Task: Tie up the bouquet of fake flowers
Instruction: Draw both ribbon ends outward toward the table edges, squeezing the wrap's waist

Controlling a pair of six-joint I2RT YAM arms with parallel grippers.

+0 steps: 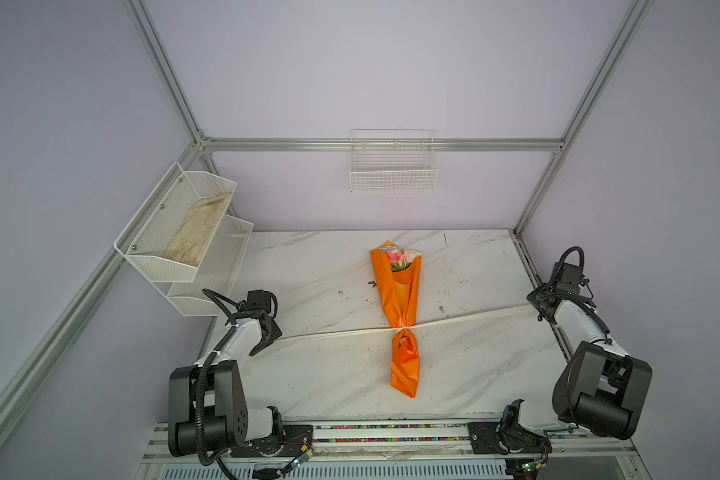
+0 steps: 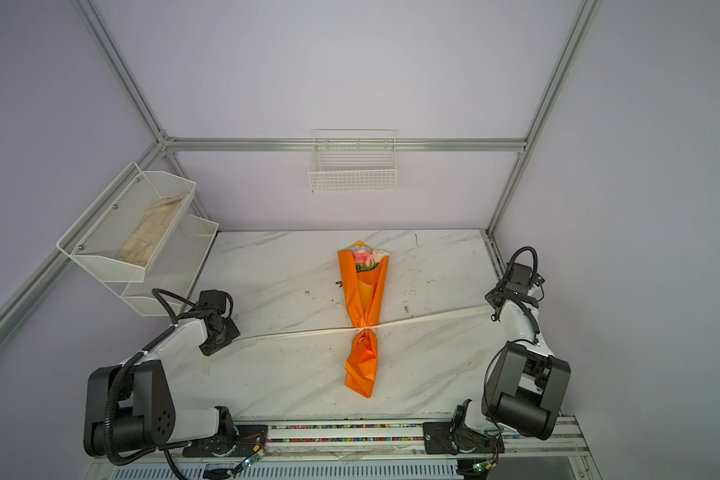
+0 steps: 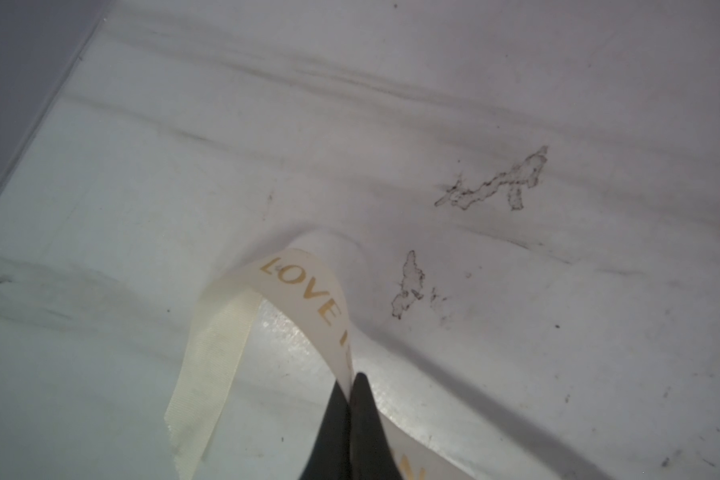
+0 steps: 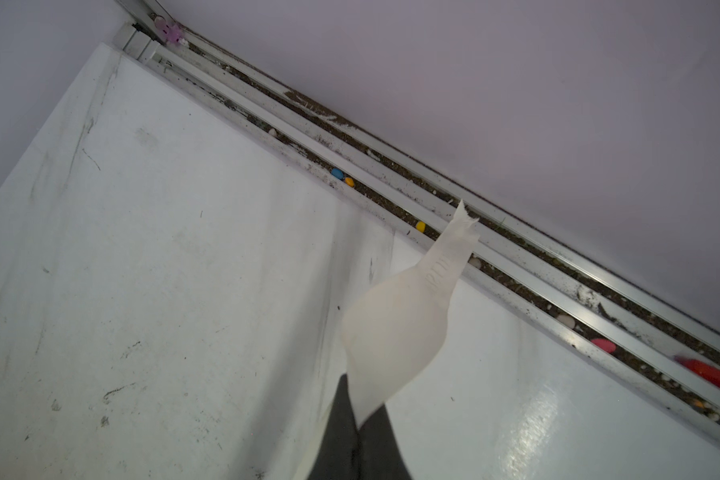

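The bouquet of fake flowers [image 1: 400,291] [image 2: 364,291] lies lengthwise mid-table, wrapped in orange paper, with pink and cream blooms [image 1: 398,258] at the far end. A cream ribbon [image 1: 466,320] [image 2: 308,332] runs taut across it and pinches the paper into a narrow waist. At the table's left side, my left gripper [image 1: 253,352] [image 2: 207,352] [image 3: 352,380] is shut on the ribbon [image 3: 308,291], whose lettered loose end curls past the tips. My right gripper [image 1: 533,301] [image 2: 490,305] [image 4: 356,419] is shut on the ribbon's other end [image 4: 395,332] near the right edge.
A white two-tier mesh shelf [image 1: 175,232] holding a pale cloth hangs on the left wall over the table's corner. A wire basket [image 1: 393,174] hangs on the back wall. Metal rails with small coloured bits run along the front [image 1: 391,432] and right [image 4: 433,195] edges of the marble table [image 1: 308,270].
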